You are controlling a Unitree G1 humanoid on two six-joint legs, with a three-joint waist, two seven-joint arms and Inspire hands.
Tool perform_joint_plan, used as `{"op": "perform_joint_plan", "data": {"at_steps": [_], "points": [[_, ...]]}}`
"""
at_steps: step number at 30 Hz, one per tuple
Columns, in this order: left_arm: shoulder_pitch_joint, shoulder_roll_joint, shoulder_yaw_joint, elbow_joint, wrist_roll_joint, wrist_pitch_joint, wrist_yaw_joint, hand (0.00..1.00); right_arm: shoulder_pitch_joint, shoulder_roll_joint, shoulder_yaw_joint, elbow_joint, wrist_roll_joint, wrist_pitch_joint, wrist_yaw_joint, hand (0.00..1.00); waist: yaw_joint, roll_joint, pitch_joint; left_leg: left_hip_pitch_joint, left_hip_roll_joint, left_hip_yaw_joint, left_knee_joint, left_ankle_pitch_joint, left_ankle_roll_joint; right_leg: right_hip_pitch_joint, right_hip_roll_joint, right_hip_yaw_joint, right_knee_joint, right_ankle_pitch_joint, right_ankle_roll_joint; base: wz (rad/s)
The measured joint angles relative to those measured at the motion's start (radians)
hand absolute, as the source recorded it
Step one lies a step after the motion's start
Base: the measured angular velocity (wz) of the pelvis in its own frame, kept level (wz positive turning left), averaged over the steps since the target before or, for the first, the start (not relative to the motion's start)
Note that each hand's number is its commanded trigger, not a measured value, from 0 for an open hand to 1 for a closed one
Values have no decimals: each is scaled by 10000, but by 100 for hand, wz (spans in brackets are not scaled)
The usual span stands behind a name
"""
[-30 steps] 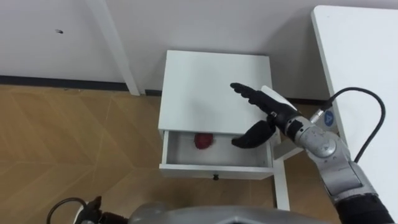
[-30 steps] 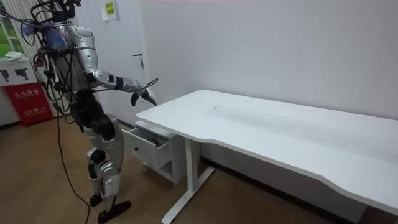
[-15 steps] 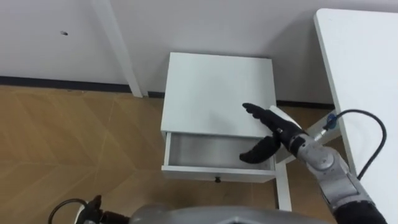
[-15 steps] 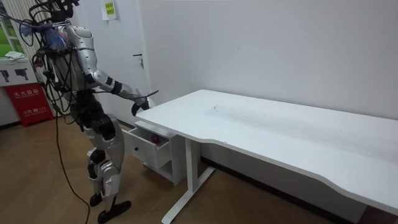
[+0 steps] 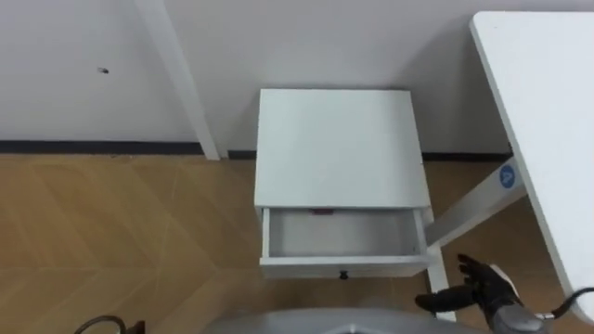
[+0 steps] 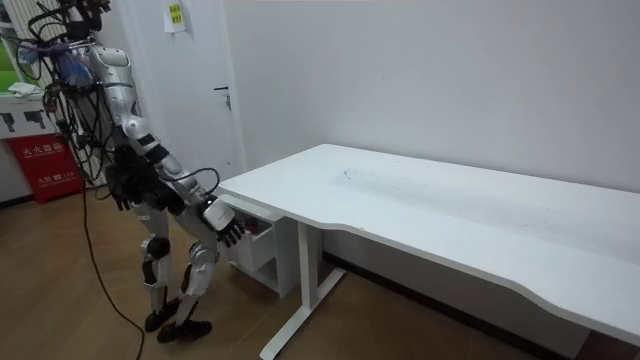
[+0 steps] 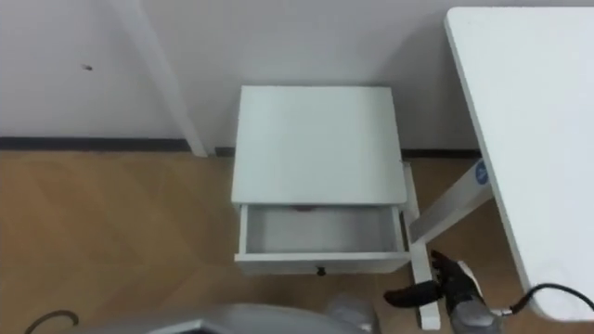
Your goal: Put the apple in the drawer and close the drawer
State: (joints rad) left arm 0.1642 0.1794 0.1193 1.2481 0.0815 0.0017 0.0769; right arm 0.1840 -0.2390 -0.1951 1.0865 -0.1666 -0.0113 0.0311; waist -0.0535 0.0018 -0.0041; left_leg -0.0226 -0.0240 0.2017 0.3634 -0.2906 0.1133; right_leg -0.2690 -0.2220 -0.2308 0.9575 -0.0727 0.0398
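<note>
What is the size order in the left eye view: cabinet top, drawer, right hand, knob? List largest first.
cabinet top
drawer
right hand
knob
The hand is nearer the camera, inflating it.

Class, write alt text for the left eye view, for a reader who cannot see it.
The drawer of a white cabinet stands open, with a sliver of the red apple showing at its back. The robot's right hand, fingers relaxed, hangs low to the right of the drawer front, apart from it, beside a white desk.
</note>
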Motion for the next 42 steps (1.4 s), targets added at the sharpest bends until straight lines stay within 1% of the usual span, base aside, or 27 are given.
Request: {"op": "perform_joint_plan", "data": {"at_steps": [1, 2, 3, 4, 6, 8, 10, 11, 16, 18, 19, 20, 21, 22, 23, 24, 25, 26, 27, 29, 30, 32, 34, 36, 40, 41, 42], "points": [[37, 25, 10, -6, 0, 7, 8, 0, 57, 1, -89, 147, 85, 75, -23, 0, -35, 83, -6, -12, 12, 13, 54, -46, 77, -448, -60, 175, 592, 713, 34, -13], [99, 131, 56, 26, -3, 75, 39, 0, 193, 38, -122, 452, 273, 169, 6, 0, -77, 165, -6, -55, 48, 90, 211, -119, 203, -1448, 22, 658, 2272, 1204, 61, -23], [43, 267, 53, 107, 6, 254, 82, 0, 310, 109, -128, 601, 398, 277, 53, 0, -91, 241, 21, -247, 122, 111, 484, -206, 327, -2596, 184, 906, 4905, 950, 22, -19], [-2, 317, 30, 143, 4, 371, 83, 0, 395, 129, -124, 695, 447, 295, 57, 0, -143, 274, 22, -349, 188, 109, 600, -244, 386, -3125, 261, 917, 6033, 797, 31, -11], [-239, 392, -35, 176, -9, 819, 74, 0, 588, 130, 101, 1142, 904, 313, 16, 0, -242, 536, 98, -750, 564, 120, 1044, -353, 472, -5181, 718, 542, 9345, 26, -28, -10], [-386, 453, -57, 282, -13, 1087, 68, 0, 595, 139, 508, 1678, 1284, 317, 11, 0, -264, 643, 154, -902, 804, 106, 1253, -418, 523, -6409, 782, 204, 10577, -478, -15, -6], [-475, 451, -76, 290, -1, 1286, 64, 0, 591, 170, 777, 1968, 1431, 311, -82, 0, -299, 699, 167, -994, 1021, 47, 1518, -549, 530, -7275, 777, 58, 10958, -764, -15, 2], [-414, 439, -68, 316, 12, 1393, 62, 0, 691, 205, 951, 2002, 1760, 286, -251, 0, -325, 671, 176, -1014, 1080, -27, 1752, -703, 568, -7564, 596, 65, 11021, -830, 33, 11], [-133, 399, -32, 285, -1, 1612, 119, 0, 680, 193, 951, 2027, 2812, 265, -738, 0, -333, 660, 159, -1270, 1155, -61, 2470, -1114, 701, -7313, 160, 262, 10822, -835, 23, 2], [55, 401, 2, 264, -9, 1599, 194, 0, 535, 177, 933, 1977, 2925, 452, -800, 0, -323, 650, 153, -1233, 1074, -41, 2372, -1128, 630, -6308, 34, 545, 9728, -820, 51, -4], [107, 399, 75, 266, -2, 1594, 217, 0, 533, 171, 929, 1967, 3046, 509, -822, 0, -326, 691, 108, -1180, 980, -35, 2275, -1123, 475, -5986, -2, 604, 9259, -800, 77, -9], [248, 371, 224, 284, 0, 1590, 249, 0, 488, 163, 927, 1923, 3256, 669, -863, 0, -361, 554, 134, -878, 787, 28, 1886, -1039, -108, -4905, -49, 645, 7660, -791, 94, -5], [446, 348, 362, 286, -1, 1580, 283, 0, 401, 172, 893, 1897, 3275, 842, -867, 0, -435, 376, 67, -464, 484, 46, 1224, -844, -1228, -3504, -9, 604, 5453, -783, 66, 5], [536, 365, 343, 286, -5, 1580, 312, 0, 363, 209, 825, 1866, 3230, 958, -869, 0, -498, 8, 23, -342, 249, -140, 1045, -742, -2089, -2833, -119, 646, 4235, -795, 52, 30], [356, 610, 130, 209, -27, 1582, 458, 0, 351, 358, 522, 1851, 3115, 1018, -866, 0, -514, -432, 23, -842, 481, -442, 2328, -963, -901, -1967, -300, 650, 2249, -843, 195, 34], [279, 746, -25, -199, -55, 1562, 628, 0, 336, 344, 262, 1888, 3005, 1078, -906, 0, -367, -268, 121, -1453, 854, -743, 3401, -2157, -521, -1428, -121, 799, 908, -1043, 549, 15], [326, 781, -29, -305, -70, 1544, 745, 0, 283, 363, 228, 1877, 2981, 1133, -979, 0, -194, -416, 177, -1512, 719, -735, 3671, -2263, -329, -1031, -26, 1042, 103, -1169, 711, -22], [421, 800, 5, -306, -135, 1556, 969, 0, 236, 402, 171, 1797, 2868, 1140, -1024, 0, -80, -559, 136, -1257, 642, -710, 3568, -2300, -339, 93, 195, 945, -1381, -1533, 818, -24], [303, 684, -21, -321, -167, 1505, 1096, 0, 279, 391, 145, 1710, 2644, 1124, -1106, 0, -57, -528, 124, -936, 632, -706, 3069, -2137, -253, 993, 577, 749, -2656, -1754, 807, -14], [7, 528, -47, -323, -305, 1374, 1124, 0, 83, 387, 144, 1562, 2359, 1125, -1211, 0, 68, -514, 118, -626, 589, -520, 2227, -1722, -321, 1625, 924, 626, -4137, -1798, 718, -22], [11, 473, 4, -325, -290, 1299, 1125, 0, -194, 389, 142, 1534, 2290, 1072, -1243, 0, 61, -485, 123, -513, 573, -486, 1781, -1460, -360, 2019, 1083, 614, -5057, -1656, 545, -40], [-75, 471, 292, -434, -308, 1205, 1126, 0, -510, 403, 128, 1476, 2274, 906, -1236, 0, -1, -511, 102, -330, 552, -445, 1214, -1195, -513, 2446, 1241, 595, -6046, -1590, 530, -26], [-188, 460, 505, -582, -321, 1050, 1111, 0, -537, 400, 34, 1338, 2302, 743, -1240, 0, -4, -558, 63, -145, 554, -438, 754, -943, -600, 2663, 1340, 509, -6538, -1586, 520, 2], [-124, 376, 526, -938, -330, 932, 1092, 0, -474, 418, 73, 1151, 2301, 709, -1245, 0, 47, -610, 33, 336, 515, -509, -102, -452, -759, 2854, 1424, 496, -6831, -1473, 334, 2], [23, 271, 545, -978, -334, 846, 1015, 0, -446, 487, 145, 1134, 2128, 645, -1198, 0, 17, -665, 13, 1047, 495, -519, -1086, 116, -969, 3303, 1537, 626, -7128, -1362, 151, 6], [47, 273, 544, -969, -356, 831, 1013, 0, -403, 519, 163, 1140, 2048, 627, -1161, 0, -20, -802, 23, 1015, 481, -479, -815, 214, -1004, 3551, 1506, 790, -7291, -1333, 102, 48], [3, 266, 525, -958, -546, 785, 1010, 0, -380, 590, 151, 1178, 2055, 552, -1172, 0, -147, -1050, 117, 441, 353, -316, 81, 130, -1015, 3916, 1303, 1489, -7614, -1295, 39, 69]]}}
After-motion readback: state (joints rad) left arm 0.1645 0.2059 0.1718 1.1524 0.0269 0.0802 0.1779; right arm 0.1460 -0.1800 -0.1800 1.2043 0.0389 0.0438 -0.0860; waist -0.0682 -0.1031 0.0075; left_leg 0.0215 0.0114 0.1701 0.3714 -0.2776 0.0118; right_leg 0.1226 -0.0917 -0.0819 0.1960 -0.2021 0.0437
